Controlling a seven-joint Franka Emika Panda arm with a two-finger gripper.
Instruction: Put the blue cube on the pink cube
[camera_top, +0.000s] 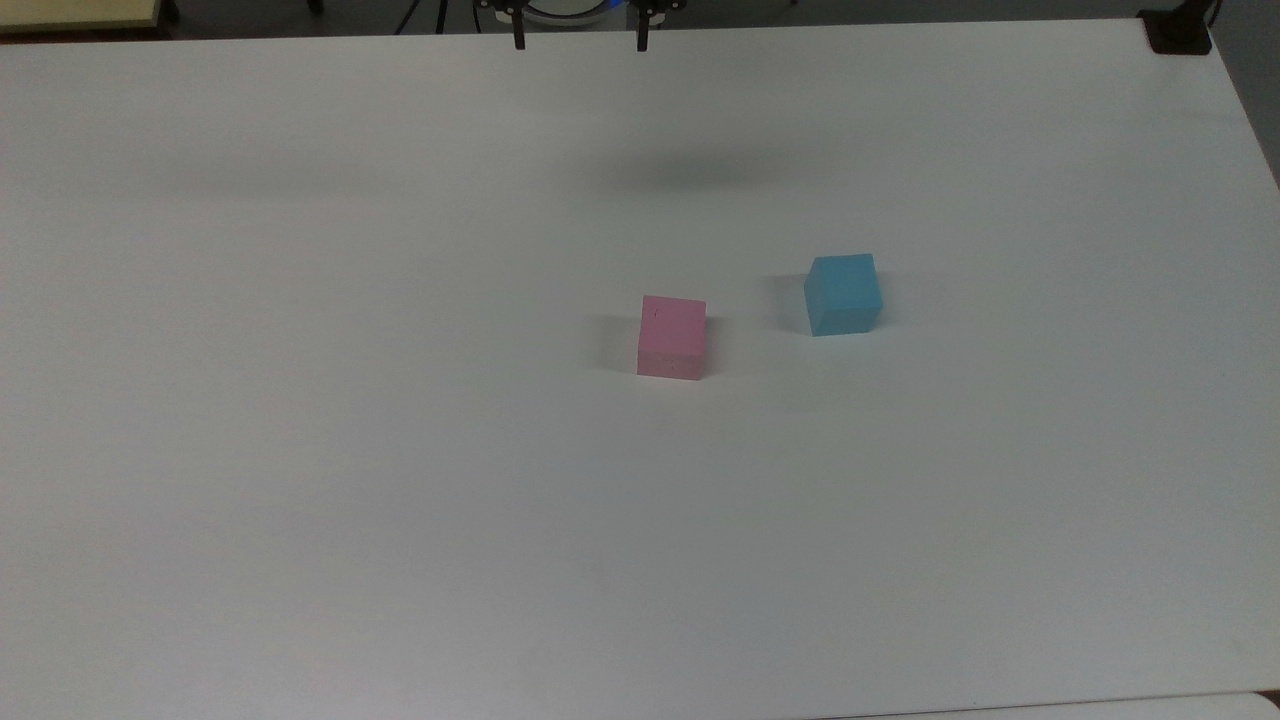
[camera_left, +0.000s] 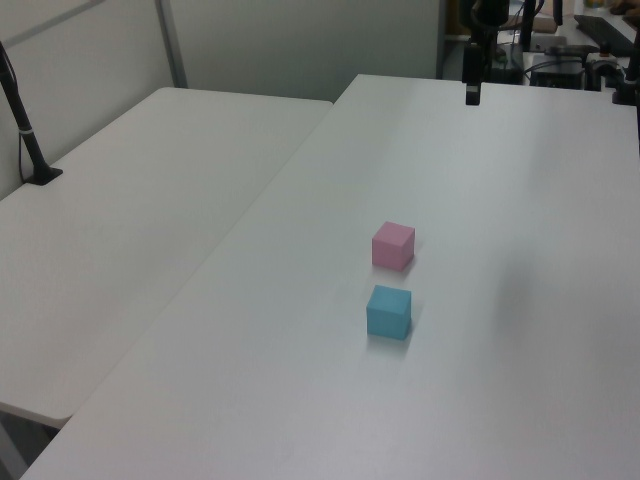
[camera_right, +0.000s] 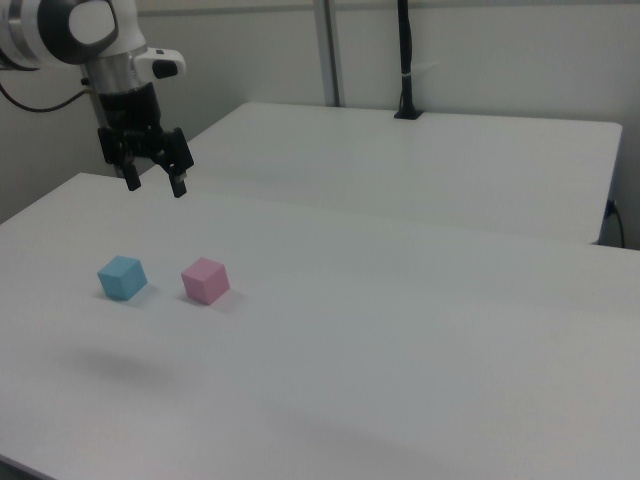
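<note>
A blue cube (camera_top: 843, 293) sits on the white table (camera_top: 300, 450), to the right of the pink cube (camera_top: 672, 337) in the top view, a short gap between them. The pink cube carries a tiny dark mark on its top face. In the left view the blue cube (camera_left: 389, 311) lies nearer the camera than the pink cube (camera_left: 393, 246). In the right view the blue cube (camera_right: 122, 277) is left of the pink cube (camera_right: 205, 280). My gripper (camera_right: 155, 184) hangs open high above the table, well clear of both cubes; its fingertips (camera_top: 519, 44) peek in at the top view's upper edge.
A second white table (camera_left: 130, 200) adjoins on the left view's left, with a black clamped pole (camera_left: 28, 140) on it. The same black pole (camera_right: 405, 60) stands at the far table edge in the right view. Equipment (camera_left: 560, 50) sits beyond the table's far end.
</note>
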